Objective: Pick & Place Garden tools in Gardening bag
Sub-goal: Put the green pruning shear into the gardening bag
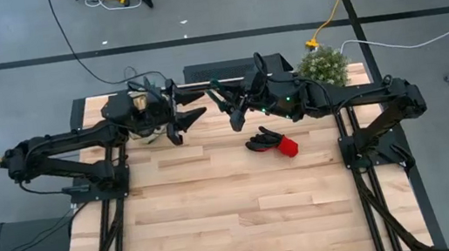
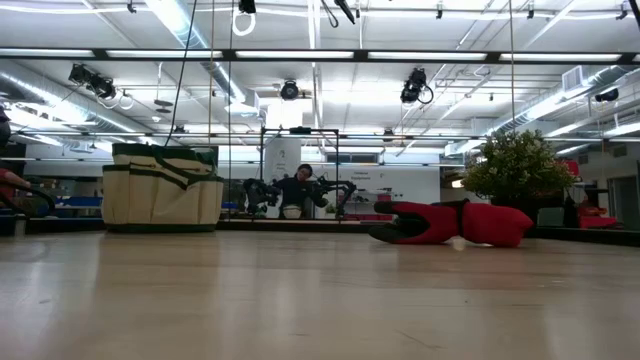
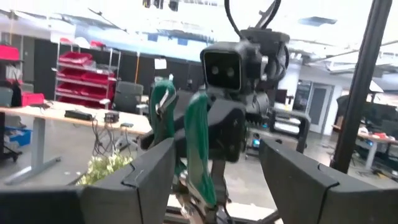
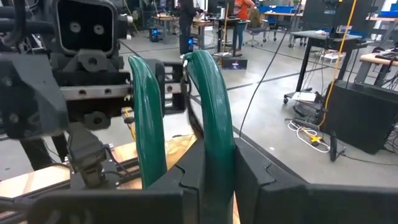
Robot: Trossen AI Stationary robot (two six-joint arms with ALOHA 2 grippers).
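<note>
- Gardening bag (image 2: 160, 190) standing upright at the far edge of the worktop (image 1: 237, 212), directly below the left fingers' wrist, mouth up for drops from above.
- Left fingers (image 3: 137, 183) spread wide and holding nothing, raised off the worktop and aimed at the tool, one on either side of its handles; probably set for a handover.
- Green-handled tool (image 4: 211, 106), seemingly the shears, up in the air between the two sets of fingers, handles toward the left ones.
- Right fingers (image 4: 280, 193) clamped on one green handle, offering the rest.
- Black-and-red gloves (image 1: 273, 143) lying flat just below and nearer than the right fingers, not yet bagged.
- Bushy plant (image 1: 324, 66) behind the right fingers, untouched.
</note>
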